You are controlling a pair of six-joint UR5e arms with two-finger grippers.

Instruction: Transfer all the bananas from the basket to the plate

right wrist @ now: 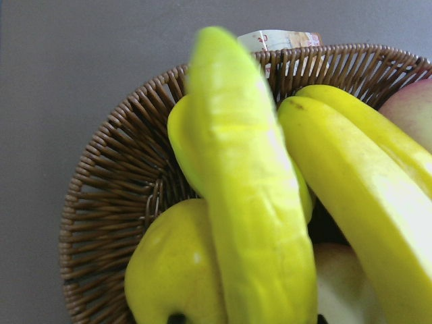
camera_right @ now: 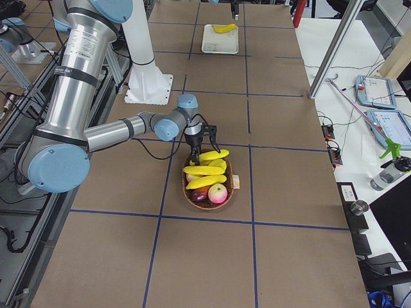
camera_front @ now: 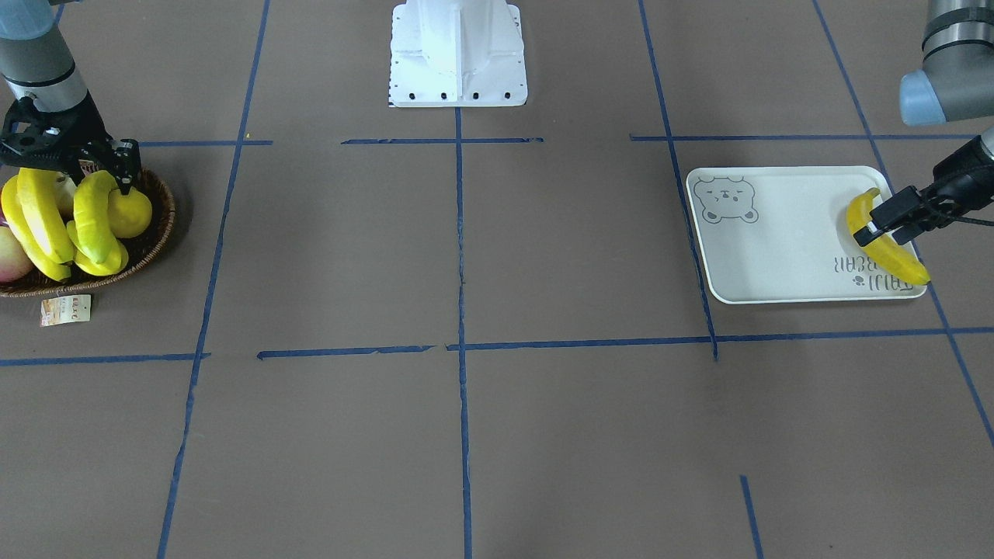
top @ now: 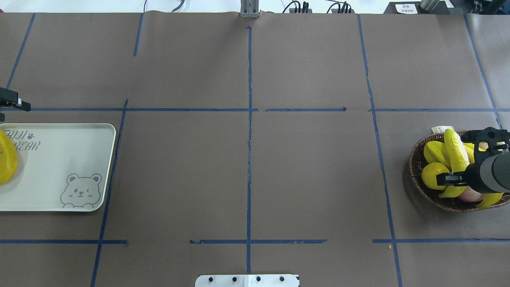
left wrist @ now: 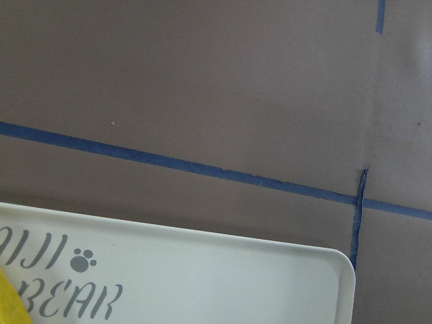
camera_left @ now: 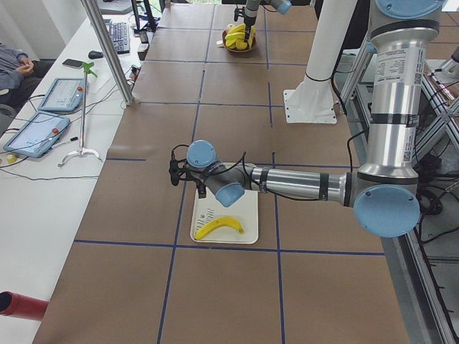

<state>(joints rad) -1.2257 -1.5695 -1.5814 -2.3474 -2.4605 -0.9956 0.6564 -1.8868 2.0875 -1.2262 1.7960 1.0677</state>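
Brown table (camera_front: 466, 435) taped in blue squares, and both arms are out wide. The left arm (camera_left: 301, 184) stretches low across the middle of the left side view. The right arm (camera_right: 115, 133) reaches in from the left of the right side view.

White plate (camera_front: 784, 248) sits at the right of the front view, and there's one banana (camera_front: 901, 264) lying flat on its right end, over the lettering.

Basket (camera_front: 159, 229) is at the far left of that view, with four bananas (camera_right: 205, 171) piled in it.

The left gripper (camera_front: 876, 221) crosses that lone banana in the front view. The left side view puts it up off the table, beside the plate and clear of the fruit. Fingers apart or together? Apart.

The right gripper (camera_right: 203, 147) hangs over the basket with its fingers partly open. The top banana runs between them, and it fills the middle of the right wrist view.

A lemon (camera_front: 132, 211) is tucked against the basket's right wall. A pink fruit (camera_front: 9, 260) sits at the left edge, and a paper tag (camera_front: 66, 309) lies on the table just below the basket.
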